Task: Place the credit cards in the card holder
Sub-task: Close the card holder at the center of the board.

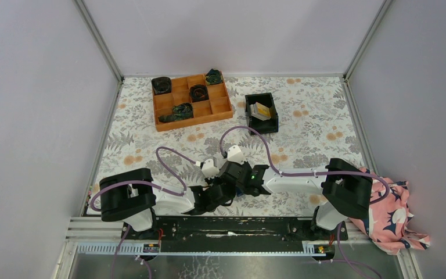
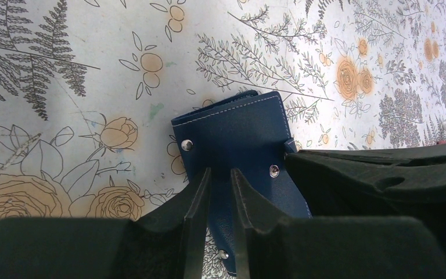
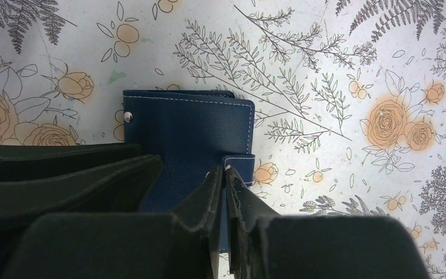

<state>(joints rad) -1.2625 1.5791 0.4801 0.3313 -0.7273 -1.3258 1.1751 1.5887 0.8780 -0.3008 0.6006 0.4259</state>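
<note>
The card holder point(image 2: 238, 136) is a navy folded wallet lying on the flowered table cover. My left gripper point(image 2: 220, 173) is slightly open over it, and blue leather fills the narrow gap between the fingers. My right gripper point(image 3: 225, 170) is shut on the wallet's snap tab point(image 3: 239, 164) at the right edge of the card holder point(image 3: 189, 128). In the top view both grippers point(image 1: 231, 181) meet near the table's front middle and hide the wallet. The credit cards point(image 1: 260, 110), yellow-orange and grey, lie in a black bin at the back.
The black bin point(image 1: 273, 120) stands at the back, right of centre. An orange compartment tray point(image 1: 225, 108) with dark rolled items is to its left. A pink patterned cloth point(image 1: 392, 215) lies at the front right. Grey walls close in three sides.
</note>
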